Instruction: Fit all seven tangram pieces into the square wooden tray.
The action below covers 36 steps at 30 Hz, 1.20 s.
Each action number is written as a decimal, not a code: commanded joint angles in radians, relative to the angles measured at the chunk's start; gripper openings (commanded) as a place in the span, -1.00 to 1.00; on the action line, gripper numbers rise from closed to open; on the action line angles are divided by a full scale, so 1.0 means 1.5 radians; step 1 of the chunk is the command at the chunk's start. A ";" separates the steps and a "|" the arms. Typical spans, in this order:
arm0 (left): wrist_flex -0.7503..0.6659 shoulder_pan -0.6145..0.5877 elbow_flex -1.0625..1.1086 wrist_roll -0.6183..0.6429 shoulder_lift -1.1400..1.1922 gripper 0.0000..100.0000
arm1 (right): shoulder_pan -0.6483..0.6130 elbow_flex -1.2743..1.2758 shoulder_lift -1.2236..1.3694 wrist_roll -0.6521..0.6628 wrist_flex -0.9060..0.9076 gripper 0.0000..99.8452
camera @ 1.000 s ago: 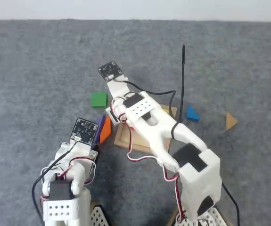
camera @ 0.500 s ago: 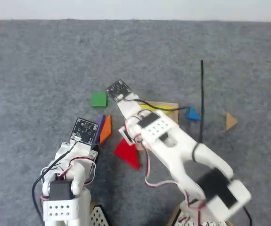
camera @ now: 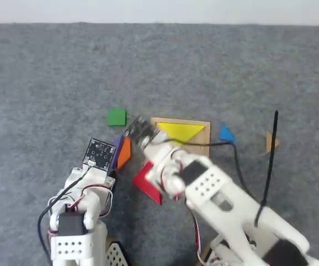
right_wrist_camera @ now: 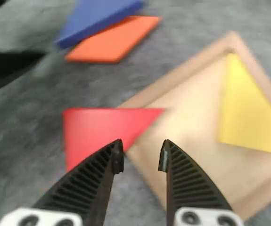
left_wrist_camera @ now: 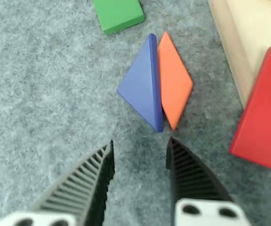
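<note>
In the high view the right arm [camera: 214, 191] sits over much of the near side of the wooden tray [camera: 192, 121] and one corner of the red triangle [camera: 145, 180]. The purple triangle [camera: 116, 148] is mostly tucked under the left arm's camera board [camera: 99, 153]. The left wrist view chops the green square [left_wrist_camera: 119, 14] and the red triangle at its edges, and the yellow triangle [right_wrist_camera: 248, 113] runs out of the right wrist view.
</note>
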 commanded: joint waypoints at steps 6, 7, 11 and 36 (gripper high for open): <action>0.005 -0.004 -0.006 -0.005 -0.008 -0.66 | -0.164 0.064 -0.075 0.014 0.007 -0.71; 0.005 -0.004 -0.006 -0.005 -0.008 -0.66 | -0.169 0.065 -0.073 0.014 0.007 -0.71; 0.005 -0.004 -0.006 -0.005 -0.008 -0.66 | -0.173 0.073 -0.058 0.017 0.012 -0.71; 0.005 -0.004 -0.006 -0.005 -0.008 -0.66 | -0.238 -0.056 -0.040 0.099 0.185 -0.72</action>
